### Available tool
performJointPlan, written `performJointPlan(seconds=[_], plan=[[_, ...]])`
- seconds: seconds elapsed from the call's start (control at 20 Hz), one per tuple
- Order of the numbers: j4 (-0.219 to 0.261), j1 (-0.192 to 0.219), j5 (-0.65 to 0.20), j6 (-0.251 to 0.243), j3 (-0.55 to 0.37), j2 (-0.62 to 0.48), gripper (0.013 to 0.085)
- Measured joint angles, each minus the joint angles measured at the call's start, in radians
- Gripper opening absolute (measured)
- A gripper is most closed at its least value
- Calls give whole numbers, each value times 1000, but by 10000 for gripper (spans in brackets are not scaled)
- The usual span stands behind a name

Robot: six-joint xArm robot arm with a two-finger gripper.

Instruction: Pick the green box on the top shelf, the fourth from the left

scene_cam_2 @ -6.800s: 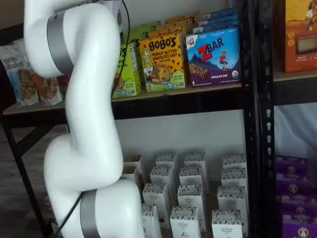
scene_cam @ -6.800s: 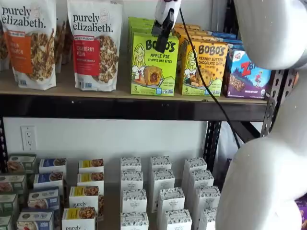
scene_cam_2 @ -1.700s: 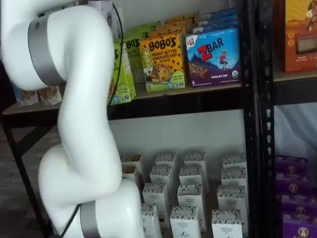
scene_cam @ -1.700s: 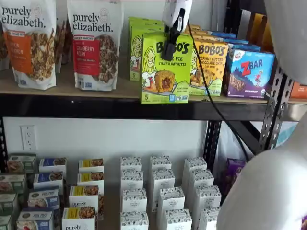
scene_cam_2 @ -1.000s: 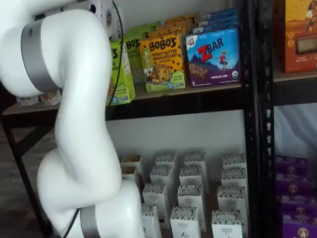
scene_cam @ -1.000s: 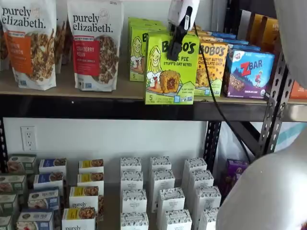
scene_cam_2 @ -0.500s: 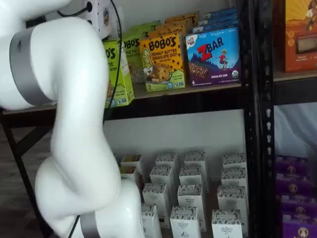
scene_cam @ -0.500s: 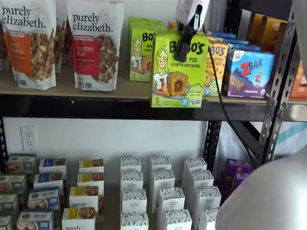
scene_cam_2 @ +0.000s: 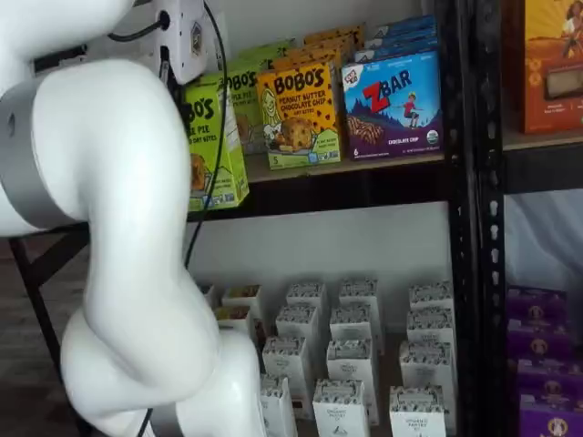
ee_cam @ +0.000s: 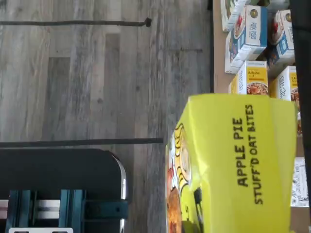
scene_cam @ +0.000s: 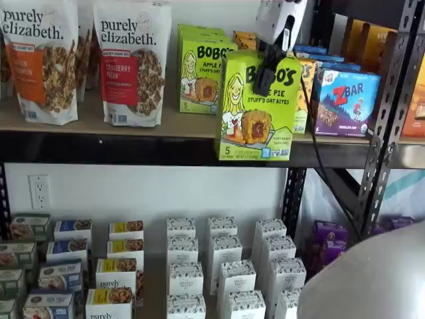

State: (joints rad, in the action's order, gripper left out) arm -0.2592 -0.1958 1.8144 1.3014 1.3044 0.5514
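Gripper [scene_cam: 269,66] clamps the green box [scene_cam: 257,109] — clear of the top shelf [scene_cam: 133,146].

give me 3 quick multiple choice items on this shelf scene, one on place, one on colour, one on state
1. Where is the held green box?
A. pulled out in front of the top shelf rail
B. on the floor
C. on the lower level

2. What colour is the ZBar box?
A. red
B. blue
C. white

3. What is the gripper doing?
A. open above the box
B. out of view
C. shut on the green box

Answers: 1 A, the box overlaps the black rail. 2 B, its front is blue. 3 C, a black finger presses on the box front.
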Motion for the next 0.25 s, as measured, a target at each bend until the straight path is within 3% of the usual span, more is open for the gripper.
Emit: performJointPlan(seconds=[0.25], plan=[[-17,18,11,12,-32,41,250]])
